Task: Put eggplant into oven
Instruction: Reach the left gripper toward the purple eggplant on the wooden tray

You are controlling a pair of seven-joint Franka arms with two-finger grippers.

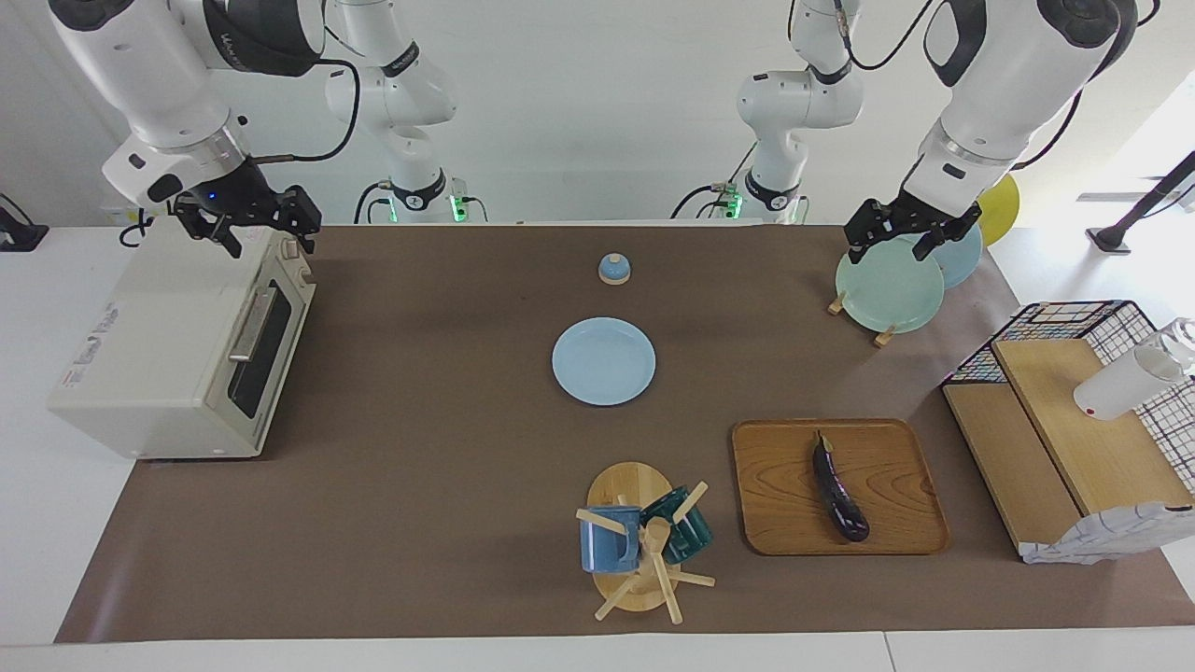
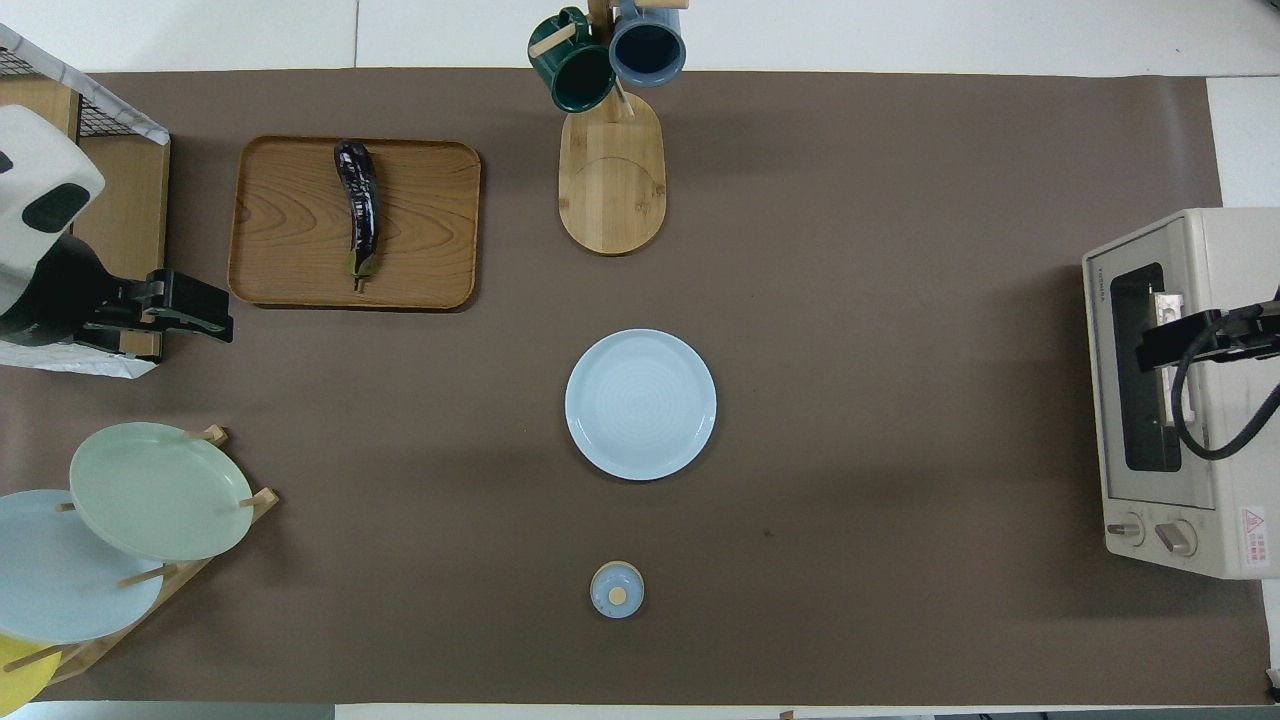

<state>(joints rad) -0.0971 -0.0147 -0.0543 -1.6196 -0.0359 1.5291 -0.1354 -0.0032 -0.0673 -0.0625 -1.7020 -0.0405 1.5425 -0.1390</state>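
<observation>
While both jaws gape empty: eggplant mid-tray, well apart from shut oven.

A white table carries a brown mat over most of its top. A plain pale wall rises at the robots' end. Bright light washes the floor past the left arm's end of the table.
</observation>
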